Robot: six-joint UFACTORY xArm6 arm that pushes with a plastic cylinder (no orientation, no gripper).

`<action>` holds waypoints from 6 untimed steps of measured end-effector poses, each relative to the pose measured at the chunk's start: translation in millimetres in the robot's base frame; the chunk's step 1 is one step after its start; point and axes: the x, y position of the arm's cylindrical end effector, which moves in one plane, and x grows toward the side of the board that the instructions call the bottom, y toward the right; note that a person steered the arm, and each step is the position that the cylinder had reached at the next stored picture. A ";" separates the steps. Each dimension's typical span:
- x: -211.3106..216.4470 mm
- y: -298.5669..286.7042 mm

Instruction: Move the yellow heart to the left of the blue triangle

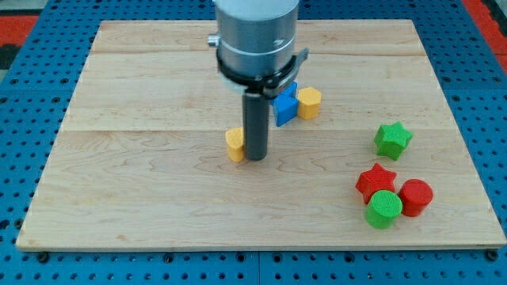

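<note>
The yellow heart (234, 143) lies near the board's middle, partly hidden by my rod. My tip (255, 157) rests on the board right against the heart's right side. The blue triangle (285, 105) lies up and to the right of the tip, partly hidden behind the arm's body. A yellow hexagon (309, 102) touches the blue block's right side. The heart sits to the left of and below the blue triangle.
A green star (392, 139) lies at the right. Below it a red star (375, 180), a red cylinder (416, 196) and a green cylinder (384, 208) cluster together near the wooden board's (142, 190) bottom right.
</note>
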 end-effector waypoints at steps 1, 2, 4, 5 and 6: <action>0.2 -39.8; -42.8 -48.1; -88.2 -5.0; -28.5 9.4; -4.1 56.4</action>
